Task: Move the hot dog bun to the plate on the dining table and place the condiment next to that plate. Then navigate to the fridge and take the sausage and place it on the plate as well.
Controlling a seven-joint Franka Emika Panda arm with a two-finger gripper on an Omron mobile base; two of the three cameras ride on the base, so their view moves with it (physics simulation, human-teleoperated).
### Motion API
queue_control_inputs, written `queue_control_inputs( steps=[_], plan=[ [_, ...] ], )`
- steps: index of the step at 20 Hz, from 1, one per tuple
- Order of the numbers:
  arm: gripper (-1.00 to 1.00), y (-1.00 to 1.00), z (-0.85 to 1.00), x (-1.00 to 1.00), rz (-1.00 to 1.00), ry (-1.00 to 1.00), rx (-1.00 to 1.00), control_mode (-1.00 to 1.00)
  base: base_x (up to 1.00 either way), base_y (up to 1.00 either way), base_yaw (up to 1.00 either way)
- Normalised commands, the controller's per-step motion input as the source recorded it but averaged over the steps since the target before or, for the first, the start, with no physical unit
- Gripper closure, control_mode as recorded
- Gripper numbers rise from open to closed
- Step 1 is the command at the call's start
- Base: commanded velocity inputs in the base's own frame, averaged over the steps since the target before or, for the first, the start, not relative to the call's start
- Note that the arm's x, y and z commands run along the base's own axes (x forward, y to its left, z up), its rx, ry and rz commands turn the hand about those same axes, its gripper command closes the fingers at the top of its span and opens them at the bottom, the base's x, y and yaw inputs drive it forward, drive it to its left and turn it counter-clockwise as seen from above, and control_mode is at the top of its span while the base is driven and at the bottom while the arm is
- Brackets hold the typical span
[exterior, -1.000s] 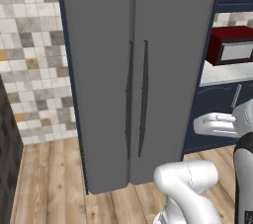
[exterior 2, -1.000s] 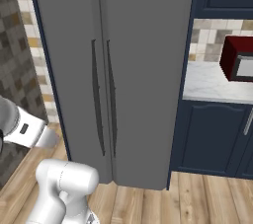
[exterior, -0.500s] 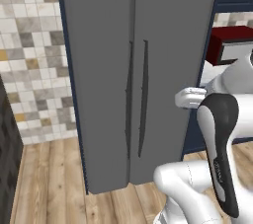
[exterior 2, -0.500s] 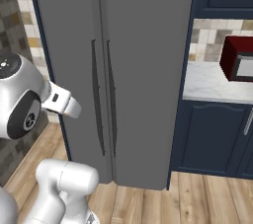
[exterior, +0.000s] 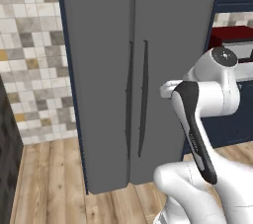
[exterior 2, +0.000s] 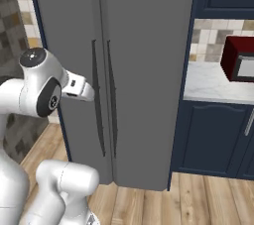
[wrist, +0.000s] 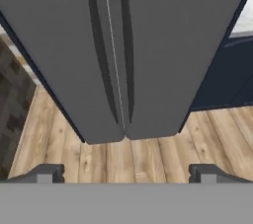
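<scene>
Two tall grey fridge doors point(exterior: 133, 70), shut and meeting at a centre seam, are faced by the robot, so the step in hand is judged to be the fridge part of the task: the base is parked in front of the appliance and the sausage has yet to be fetched. The sausage itself cannot be seen; it is presumed to lie behind the closed doors, and the bun, the condiment and the plate are outside these views. Next, one of the two slim dark vertical handles point(exterior 2: 95, 95) beside the seam would have to be reached, gripped and pulled so that a door swings clear before anything inside can be taken. The white arm is folded with its elbow raised, and its forearm is levelled toward the fridge front, the wrist pointing at the doors while remaining apart from them. The two-finger gripper point(wrist: 126, 172) is spread fully, nothing lying between its small dark fingertips point(wrist: 47, 172), and it is aimed slightly downward at the lower part of the doors and the pale wooden plank floor point(wrist: 128, 161). A red boxy microwave point(exterior 2: 240, 60) is seen on the white marble counter point(exterior 2: 208, 83) above dark blue cabinets point(exterior 2: 213, 137) beside the fridge, well clear of the arm.
</scene>
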Motion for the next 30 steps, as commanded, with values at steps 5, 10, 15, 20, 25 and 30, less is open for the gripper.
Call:
queue_control_inputs(
  steps=[5,10,15,20,25,30],
  plan=[
    [-1.00,0.00,-0.36,0.68,0.12,0.00,-0.10,-1.00,0.00,0.00,0.00],
    [-1.00,0.00,-0.31,0.59,0.09,0.00,-0.06,-1.00,0.00,0.00,0.00],
    [-1.00,0.00,-0.22,0.56,0.05,0.00,-0.01,-1.00,0.00,0.00,0.00],
    [-1.00,0.00,-0.21,0.53,0.03,0.00,0.00,-1.00,0.00,0.00,0.00],
    [-1.00,0.00,-0.17,0.57,0.00,0.00,0.00,-1.00,0.00,0.00,0.00],
    [-1.00,-0.06,-0.12,0.57,-0.03,0.00,0.00,-1.00,0.00,0.00,0.00]
  ],
)
